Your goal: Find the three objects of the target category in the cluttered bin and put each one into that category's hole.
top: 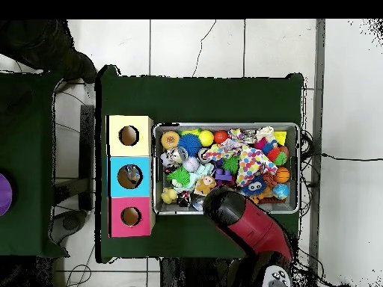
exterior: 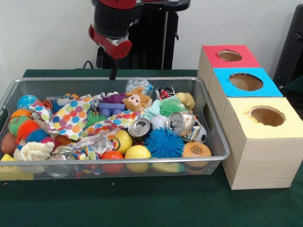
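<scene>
Arm (exterior: 112, 26): hanging over the bin's far rim in the front view, its claw (exterior: 113, 73) showing as two dark tips just above the mesh.
Claw state: it is parted; nothing is showing in it.
Bin (exterior: 215, 142): sitting on the green desk (exterior: 142, 203), a wire mesh tray piled full.
Cans: one silver can (exterior: 140, 126) is lying mouth-up near the bin's middle; a second crushed can (exterior: 182, 124) is resting just beside it, toward the boxes.
Clutter: a dotted cloth (exterior: 71, 118) is sprawling over the toys beside the cans; a blue spiky ball (exterior: 164, 143) is pressing against both cans; yellow balls (exterior: 137, 152) are crowding the near wall; a plush animal (exterior: 137, 100) is lying under the claw.
Boxes: red box (exterior: 230, 56), blue box (exterior: 245, 82) and yellow box (exterior: 265, 117) are standing in a row touching the bin's side, each with a round hole on top.
</scene>
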`<state>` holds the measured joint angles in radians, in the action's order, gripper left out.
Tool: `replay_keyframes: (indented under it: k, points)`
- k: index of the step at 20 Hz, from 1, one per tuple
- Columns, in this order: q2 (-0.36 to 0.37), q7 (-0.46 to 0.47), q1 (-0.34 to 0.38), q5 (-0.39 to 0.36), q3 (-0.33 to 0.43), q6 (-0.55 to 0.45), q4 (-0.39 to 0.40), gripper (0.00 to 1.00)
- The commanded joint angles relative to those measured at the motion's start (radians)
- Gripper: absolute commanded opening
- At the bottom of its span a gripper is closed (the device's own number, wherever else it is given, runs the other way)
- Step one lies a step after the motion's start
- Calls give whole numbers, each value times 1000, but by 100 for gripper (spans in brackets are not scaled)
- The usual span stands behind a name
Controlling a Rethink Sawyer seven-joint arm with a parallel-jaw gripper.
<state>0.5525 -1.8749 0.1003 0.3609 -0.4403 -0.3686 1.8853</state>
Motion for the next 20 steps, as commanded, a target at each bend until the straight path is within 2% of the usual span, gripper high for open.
replay_keyframes:
  k: [1, 6, 12, 20]
  points:
    - [-53, -195, -2, -4, 34, 15, -3, 100]
    - [-53, -198, 1, 3, 41, 18, 0, 100]
    - [-82, -221, -48, 2, -4, 16, -20, 100]
    - [-133, -279, -119, 50, -39, -32, -75, 100]
